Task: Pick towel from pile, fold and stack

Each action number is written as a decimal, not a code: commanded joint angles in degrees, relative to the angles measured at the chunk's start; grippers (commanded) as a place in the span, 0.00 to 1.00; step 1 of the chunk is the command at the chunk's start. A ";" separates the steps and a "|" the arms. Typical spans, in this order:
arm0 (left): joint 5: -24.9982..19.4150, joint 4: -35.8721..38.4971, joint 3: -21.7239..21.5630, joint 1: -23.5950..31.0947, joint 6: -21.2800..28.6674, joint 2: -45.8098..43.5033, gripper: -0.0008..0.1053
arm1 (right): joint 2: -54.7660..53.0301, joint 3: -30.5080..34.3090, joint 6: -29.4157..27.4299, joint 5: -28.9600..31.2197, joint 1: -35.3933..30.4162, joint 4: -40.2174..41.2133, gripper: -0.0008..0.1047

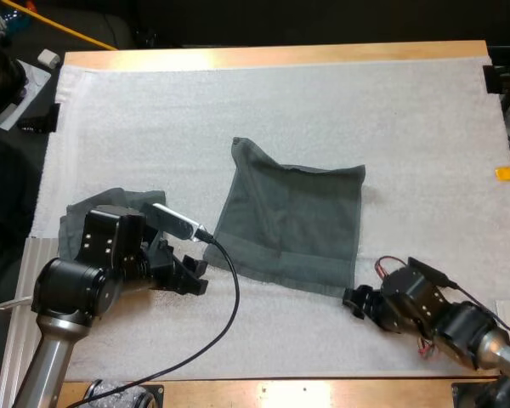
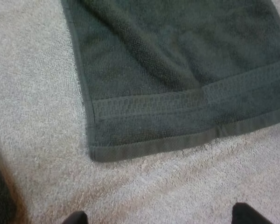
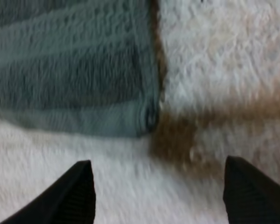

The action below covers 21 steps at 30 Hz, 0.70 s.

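A dark grey-green towel [image 1: 293, 225] lies spread flat in the middle of the white mat, its far left corner peaked up. A second, crumpled towel [image 1: 110, 204] sits at the mat's left side, partly hidden behind my left arm. My left gripper [image 1: 195, 276] hovers just short of the flat towel's near left corner [image 2: 144, 116]; its fingertips [image 2: 249, 215] stand apart with bare mat between them. My right gripper [image 1: 354, 299] is low at the near right corner [image 3: 130, 112], open, its fingers [image 3: 74, 196] clear of the cloth.
The white mat [image 1: 425, 119] covers most of the wooden table [image 1: 263, 58]. A metal rail [image 1: 13, 323] runs along the near left edge. Dark clutter and white paper [image 1: 30, 81] lie off the table's far left corner.
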 commanded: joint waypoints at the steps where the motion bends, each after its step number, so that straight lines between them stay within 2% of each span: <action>1: 0.69 -0.04 -0.06 0.08 -0.30 -0.21 0.56 | 4.50 0.14 0.39 -4.70 -3.83 -5.40 0.56; 6: 0.90 0.17 -0.08 0.06 -0.45 -0.39 0.57 | 11.31 -0.32 0.85 -9.04 -6.56 -10.76 0.56; 11: 0.97 0.38 -0.08 0.05 -0.61 -0.44 0.57 | 16.86 -0.29 3.29 -8.22 -6.13 -16.43 0.55; 14: 0.83 0.46 -0.05 0.05 -0.61 -0.64 0.56 | 18.72 -0.32 5.02 -6.66 -5.48 -19.01 0.47; 16: 1.08 -0.09 -0.17 -0.05 -0.58 -0.09 0.56 | 16.62 -0.84 3.96 -8.18 -6.16 -17.77 0.49; 18: 1.20 -0.16 -0.14 -0.07 -0.51 -0.07 0.56 | 17.00 -0.91 4.20 -8.10 -6.21 -17.42 0.41; 21: 1.28 -0.27 -0.16 -0.02 -0.47 -0.12 0.56 | 16.77 -0.84 4.15 -7.54 -6.22 -17.25 0.23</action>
